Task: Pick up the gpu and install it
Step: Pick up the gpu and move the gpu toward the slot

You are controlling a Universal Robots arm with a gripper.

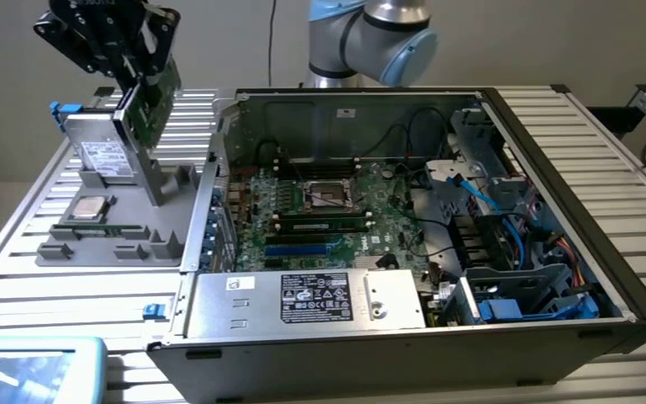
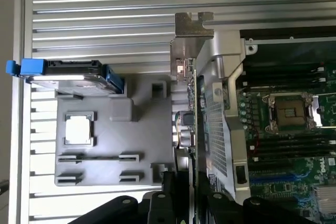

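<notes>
gpu (image 1: 147,105) gripped by fingers (image 2: 168,195), above tray (image 1: 121,246)

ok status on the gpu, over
Jaws shut on gpu. Gpu on edge above tray, outside case, not installed. Case's near wall stands between gpu and board.

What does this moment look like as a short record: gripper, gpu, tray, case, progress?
gripper: shut on the gpu's upper edge, above the tray
gpu: on edge, hanging from the gripper over the tray's post; contact with the post cannot be told
tray: grey, to the exterior view's left of the case; holds a hard drive and a chip
case: open, motherboard exposed
progress: gpu gripped, not yet in the case
</notes>
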